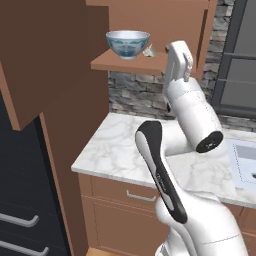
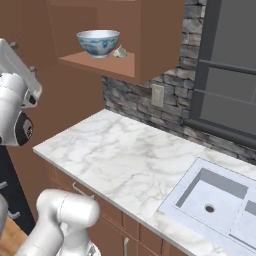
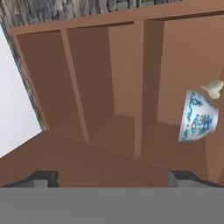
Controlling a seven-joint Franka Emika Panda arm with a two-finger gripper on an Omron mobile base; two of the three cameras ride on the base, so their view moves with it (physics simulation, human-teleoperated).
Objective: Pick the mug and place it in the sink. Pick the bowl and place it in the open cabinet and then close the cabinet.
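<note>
The light blue-grey bowl (image 1: 128,43) (image 2: 98,42) stands upright on the shelf of the open wall cabinet (image 1: 130,62) (image 2: 150,45). In the hand view the picture is rolled, so the bowl (image 3: 197,117) lies at the right against the brown shelf. My gripper (image 3: 113,178) is open with nothing between its fingers, and it is drawn back from the bowl, well out in front of the shelf. The cabinet door (image 1: 47,55) stands swung out at the left. The pale sink (image 2: 215,181) (image 1: 243,165) is set into the counter on the right. The mug is out of view.
A small grey-white lump (image 1: 148,50) (image 2: 120,51) (image 3: 214,89) rests on the shelf beside the bowl. Below lies a white marble counter (image 1: 115,150) (image 2: 120,155), with a stone backsplash (image 2: 135,97) and a dark window (image 2: 225,85) behind. Base cabinets (image 1: 125,210) have horizontal handles.
</note>
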